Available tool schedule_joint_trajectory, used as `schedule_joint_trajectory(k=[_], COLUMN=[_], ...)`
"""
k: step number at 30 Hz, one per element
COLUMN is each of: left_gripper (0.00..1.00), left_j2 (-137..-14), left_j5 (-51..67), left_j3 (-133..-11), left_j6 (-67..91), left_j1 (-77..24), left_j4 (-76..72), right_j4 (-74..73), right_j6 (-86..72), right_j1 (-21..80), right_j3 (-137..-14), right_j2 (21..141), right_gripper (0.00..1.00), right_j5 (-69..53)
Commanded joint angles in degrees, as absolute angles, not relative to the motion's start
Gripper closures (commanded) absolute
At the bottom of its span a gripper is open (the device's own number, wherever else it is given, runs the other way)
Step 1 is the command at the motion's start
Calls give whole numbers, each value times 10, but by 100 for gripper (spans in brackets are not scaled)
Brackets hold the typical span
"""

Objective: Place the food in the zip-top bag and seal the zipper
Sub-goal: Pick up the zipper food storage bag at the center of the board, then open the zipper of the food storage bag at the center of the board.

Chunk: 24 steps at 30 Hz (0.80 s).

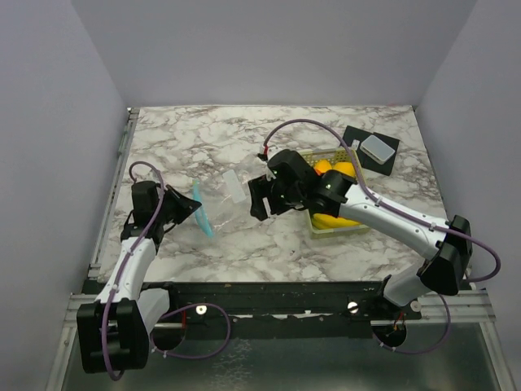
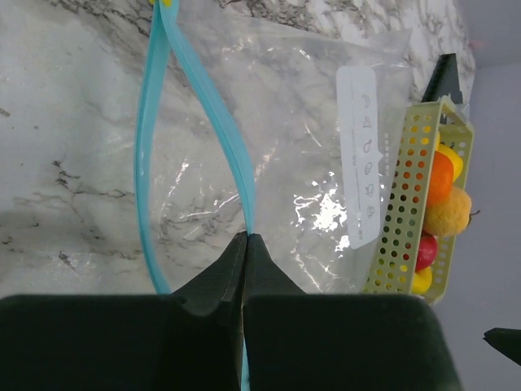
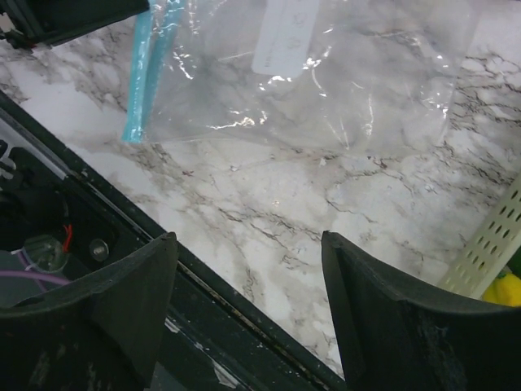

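Against the marbled desk [image 1: 203, 134] the clear zip-top bag [image 2: 301, 138] is hard to pick out from above. It lies flat, left of centre, between the two arms. The right arm covers much of the perforated basket [image 2: 407, 195], so only part of the food [image 2: 440, 175] in it shows: orange, yellow and red pieces. The left hand [image 2: 244, 240] is pinched tight on one lip of the zipper [image 2: 220, 122], whose two blue strips bow apart, their near ends lost behind the fingers. The right hand [image 3: 248, 240] hangs spread wide, gripping nothing, over bare desk just beside the bag.
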<state>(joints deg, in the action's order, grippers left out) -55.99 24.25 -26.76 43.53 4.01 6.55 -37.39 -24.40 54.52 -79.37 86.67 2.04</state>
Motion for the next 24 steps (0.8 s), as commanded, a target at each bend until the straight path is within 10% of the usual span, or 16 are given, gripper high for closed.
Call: schedule_joint_trajectory(k=[1, 24], left_gripper=[100, 100], left_j2=[-540, -521], left_j5=[274, 293], left_j3=[-298, -340], left_j6=[443, 513], left_j1=[44, 27], left_j4=[68, 69], right_j4=[-379, -384], right_j6=[-236, -268], right_j1=[571, 669], right_j3=[-831, -980], right_j2=[889, 1043], right_gripper=[24, 26], right_j5=[33, 194])
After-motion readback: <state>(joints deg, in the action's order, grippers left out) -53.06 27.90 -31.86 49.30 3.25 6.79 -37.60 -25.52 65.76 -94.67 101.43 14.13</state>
